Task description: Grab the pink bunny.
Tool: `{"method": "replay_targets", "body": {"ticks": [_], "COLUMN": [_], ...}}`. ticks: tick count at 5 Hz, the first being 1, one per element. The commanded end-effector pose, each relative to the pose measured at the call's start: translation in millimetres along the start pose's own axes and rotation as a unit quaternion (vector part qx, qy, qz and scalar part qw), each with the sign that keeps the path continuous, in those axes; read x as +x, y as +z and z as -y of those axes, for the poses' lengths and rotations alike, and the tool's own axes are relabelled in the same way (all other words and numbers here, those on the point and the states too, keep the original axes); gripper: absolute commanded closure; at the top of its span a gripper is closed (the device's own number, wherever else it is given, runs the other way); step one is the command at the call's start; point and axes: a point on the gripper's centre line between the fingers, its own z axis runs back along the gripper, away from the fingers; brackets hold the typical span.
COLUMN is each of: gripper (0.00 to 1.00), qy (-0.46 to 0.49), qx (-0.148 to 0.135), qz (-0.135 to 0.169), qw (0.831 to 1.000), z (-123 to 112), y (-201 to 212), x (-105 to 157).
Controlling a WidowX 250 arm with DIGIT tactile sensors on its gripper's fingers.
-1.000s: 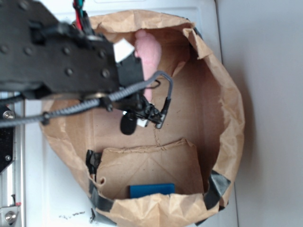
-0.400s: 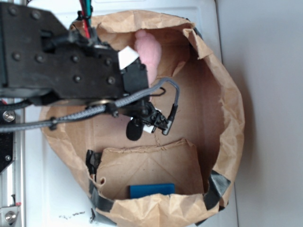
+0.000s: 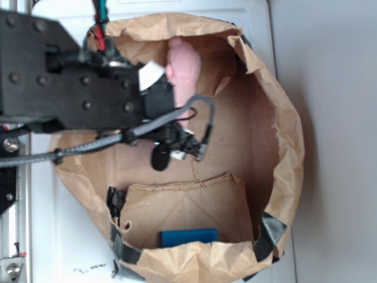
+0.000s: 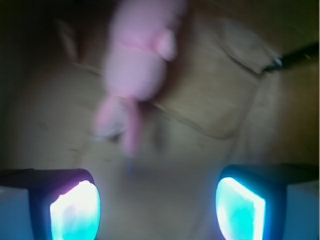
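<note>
The pink bunny (image 3: 181,69) lies inside the brown paper bag (image 3: 277,118), against its far wall. The black arm covers its lower part in the exterior view. In the wrist view the pink bunny (image 4: 137,60) fills the upper middle, blurred, with its ears trailing down toward me. My gripper (image 4: 157,205) is open. Its two glowing pads (image 4: 75,210) stand wide apart at the bottom corners with only bag floor between them. The bunny is ahead of the fingertips, not between them.
A flat blue rectangle (image 3: 189,237) rests at the near end of the bag, behind a folded inner paper flap (image 3: 185,203). The bag's crumpled walls ring the work area. Black tape (image 3: 268,233) patches its near right rim. The bag sits on a white surface (image 3: 65,236).
The arm has shifted slightly left and toward the far end of the bag, closer to the bunny. The bunny and the blue rectangle have not moved.
</note>
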Motion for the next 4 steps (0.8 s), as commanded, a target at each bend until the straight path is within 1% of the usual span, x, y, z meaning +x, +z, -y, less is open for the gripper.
{"method": "replay_targets", "body": {"ticks": [1, 3, 4], "gripper": [0.0, 0.0, 0.0], "qy": [0.02, 0.016, 0.004], "qx": [-0.009, -0.013, 0.009], "qz": [0.017, 0.028, 0.029], "qw": [1.0, 0.999, 1.0], "z": [-8.5, -11.1, -1.9], "y": [10.9, 15.0, 13.9], "x": [2.9, 0.7, -4.1]}}
